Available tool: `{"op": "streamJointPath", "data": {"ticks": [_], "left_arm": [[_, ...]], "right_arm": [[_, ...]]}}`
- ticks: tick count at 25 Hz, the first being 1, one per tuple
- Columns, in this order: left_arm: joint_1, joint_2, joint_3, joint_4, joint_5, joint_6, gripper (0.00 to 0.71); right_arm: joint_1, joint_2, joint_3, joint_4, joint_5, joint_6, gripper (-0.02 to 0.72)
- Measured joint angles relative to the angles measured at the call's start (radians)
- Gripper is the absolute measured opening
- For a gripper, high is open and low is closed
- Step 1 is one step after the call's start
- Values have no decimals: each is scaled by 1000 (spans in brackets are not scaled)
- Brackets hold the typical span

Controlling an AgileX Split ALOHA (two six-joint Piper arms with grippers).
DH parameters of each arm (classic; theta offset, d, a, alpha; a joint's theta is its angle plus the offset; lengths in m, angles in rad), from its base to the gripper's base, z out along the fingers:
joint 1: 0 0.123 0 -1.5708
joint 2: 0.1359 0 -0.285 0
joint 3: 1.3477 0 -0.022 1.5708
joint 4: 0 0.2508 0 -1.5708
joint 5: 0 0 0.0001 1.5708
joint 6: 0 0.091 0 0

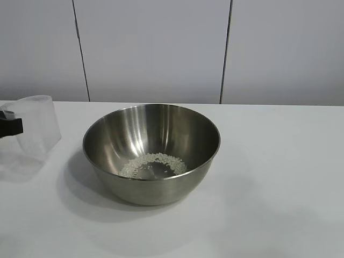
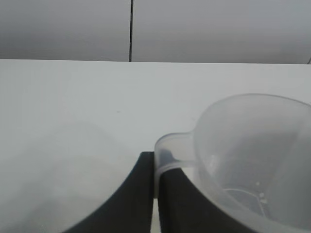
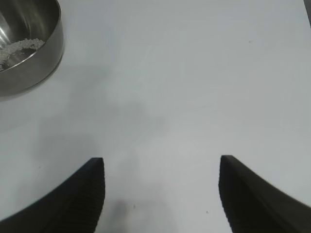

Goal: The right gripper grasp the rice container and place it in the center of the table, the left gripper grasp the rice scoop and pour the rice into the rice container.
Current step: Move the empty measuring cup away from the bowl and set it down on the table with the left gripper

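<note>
Rice (image 1: 153, 164) already lies in the bowl (image 1: 151, 153) mid-counter (image 1: 279, 177). I see my left end effector (image 2: 154, 182) clenched on the empty cup (image 1: 36, 129), off the bowl's left side and clear of its rim; my right end effector (image 3: 160, 194) hangs released nearby.

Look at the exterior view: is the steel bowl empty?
No; a thin ring of rice lies on the bottom of the rice container.

I see a shiny silver rice container (image 1: 151, 155) holding white rice (image 1: 153, 165), beside it a translucent whitish rice scoop (image 1: 36, 129), on the plain white table (image 1: 279, 177).
</note>
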State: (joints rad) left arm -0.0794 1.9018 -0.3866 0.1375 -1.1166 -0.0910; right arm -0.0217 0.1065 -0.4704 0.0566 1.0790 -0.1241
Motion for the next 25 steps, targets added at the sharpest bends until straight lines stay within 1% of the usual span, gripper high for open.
{"op": "streamJointPath", "data": {"ticks": [3, 6, 12, 16, 17, 19, 22, 24, 25], "left_arm": [[0, 67, 0, -6, -12, 20, 9], [0, 97, 0, -11, -13, 59, 9], [0, 99, 0, -14, -19, 166, 9], [0, 99, 0, -14, -5, 214, 18], [0, 99, 0, -14, -5, 221, 33], [0, 99, 0, -14, -5, 225, 87], [0, 99, 1, -14, -5, 225, 241], [0, 99, 15, -15, -5, 225, 311], [0, 99, 23, -15, -5, 225, 330]], "right_arm": [[0, 0, 0, 0, 0, 0, 464], [0, 0, 0, 0, 1, 0, 464], [0, 0, 0, 0, 1, 0, 464], [0, 0, 0, 0, 1, 0, 464], [0, 0, 0, 0, 1, 0, 464], [0, 0, 0, 0, 1, 0, 464], [0, 0, 0, 0, 1, 0, 464], [0, 0, 0, 0, 1, 0, 464], [0, 0, 0, 0, 1, 0, 464]]}}
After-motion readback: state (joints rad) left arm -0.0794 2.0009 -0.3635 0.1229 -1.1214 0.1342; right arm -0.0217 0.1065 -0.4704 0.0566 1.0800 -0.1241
